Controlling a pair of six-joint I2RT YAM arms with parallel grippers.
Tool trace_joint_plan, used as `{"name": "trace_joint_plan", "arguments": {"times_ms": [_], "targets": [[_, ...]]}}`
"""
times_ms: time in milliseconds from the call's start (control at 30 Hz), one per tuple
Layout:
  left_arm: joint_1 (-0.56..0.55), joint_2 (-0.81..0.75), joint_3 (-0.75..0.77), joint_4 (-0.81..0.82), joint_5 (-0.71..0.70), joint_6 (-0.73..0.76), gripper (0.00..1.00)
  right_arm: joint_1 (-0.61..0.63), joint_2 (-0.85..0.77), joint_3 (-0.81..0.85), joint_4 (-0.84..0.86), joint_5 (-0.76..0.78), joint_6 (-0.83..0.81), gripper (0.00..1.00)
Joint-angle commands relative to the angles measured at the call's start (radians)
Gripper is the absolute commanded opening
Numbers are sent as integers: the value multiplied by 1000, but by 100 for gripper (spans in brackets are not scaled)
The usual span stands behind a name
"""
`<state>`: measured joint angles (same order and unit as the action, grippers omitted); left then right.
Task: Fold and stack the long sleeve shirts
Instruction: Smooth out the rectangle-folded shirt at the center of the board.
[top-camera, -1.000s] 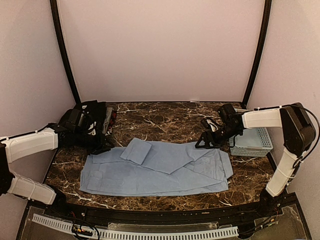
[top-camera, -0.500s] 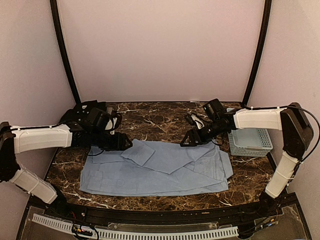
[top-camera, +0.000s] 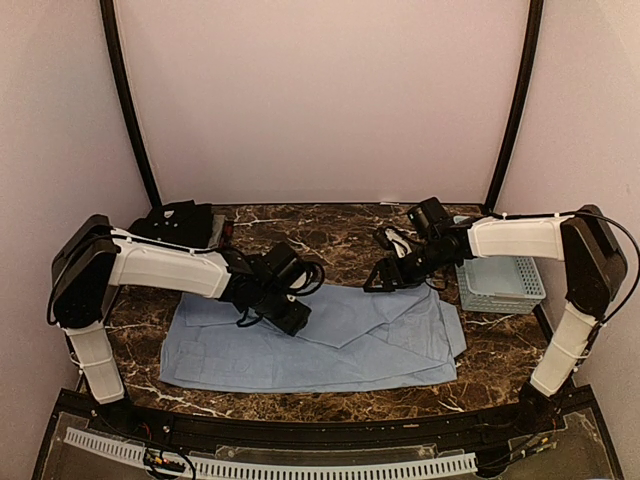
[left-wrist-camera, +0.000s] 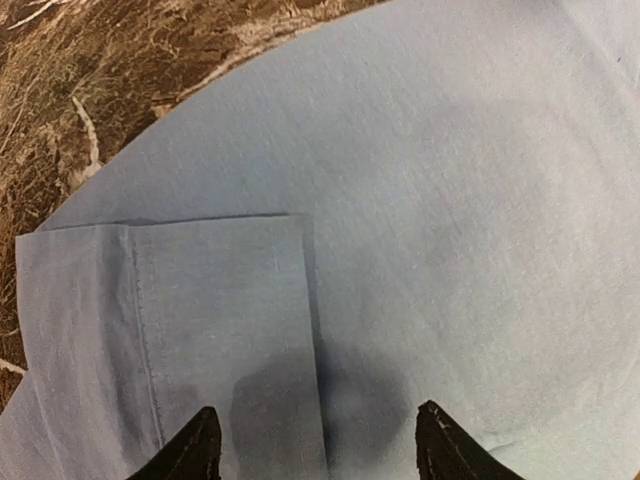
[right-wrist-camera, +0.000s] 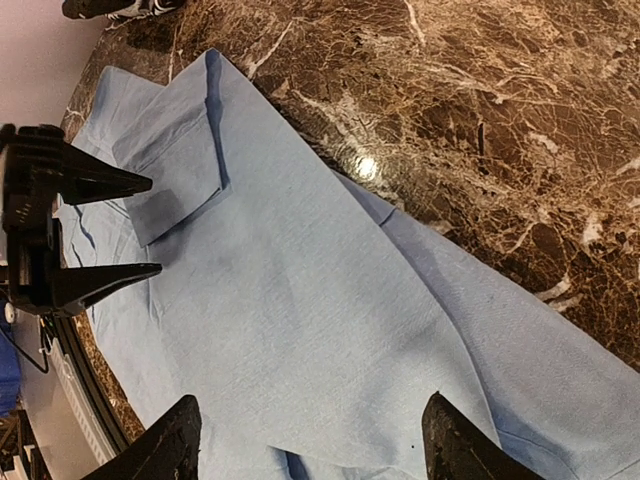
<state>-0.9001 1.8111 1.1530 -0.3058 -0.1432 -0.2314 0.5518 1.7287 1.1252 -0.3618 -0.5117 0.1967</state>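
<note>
Near shirt, top cam only: basket

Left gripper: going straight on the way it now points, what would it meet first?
Most likely the large light blue cloth shirt, at the edge of its folded-over layer; the left gripper is open just above it.

Overhead rear view — wrists close above shirt
</note>
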Motion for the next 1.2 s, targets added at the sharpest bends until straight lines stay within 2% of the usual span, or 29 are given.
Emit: {"name": "trace_joint_plan", "arguments": {"times_ms": [0, 200, 300, 700, 767, 833, 1167], "targets": [[-14, 56, 43, -132, -96, 45, 65, -1, -5, -19, 7, 12, 1, 72], [-17, 83, 28, -156, -139, 33, 67, -1, -2, -30, 11, 9, -1, 72], [-16, 96, 13, -156, -129, 27, 63, -1, 0, -29, 10, 9, -2, 73], [-17, 54, -59, -96, -55, -32, 17, -1, -3, -51, 20, 7, 2, 73], [-16, 48, -65, -88, -55, -38, 6, -2, -6, -55, 22, 6, 3, 73], [-16, 36, -67, -86, -55, -44, 0, -1, -10, -59, 20, 7, 3, 73], [-13, -72, -73, -75, -22, -76, 0, -1, -22, -64, 19, 10, 4, 73]]}}
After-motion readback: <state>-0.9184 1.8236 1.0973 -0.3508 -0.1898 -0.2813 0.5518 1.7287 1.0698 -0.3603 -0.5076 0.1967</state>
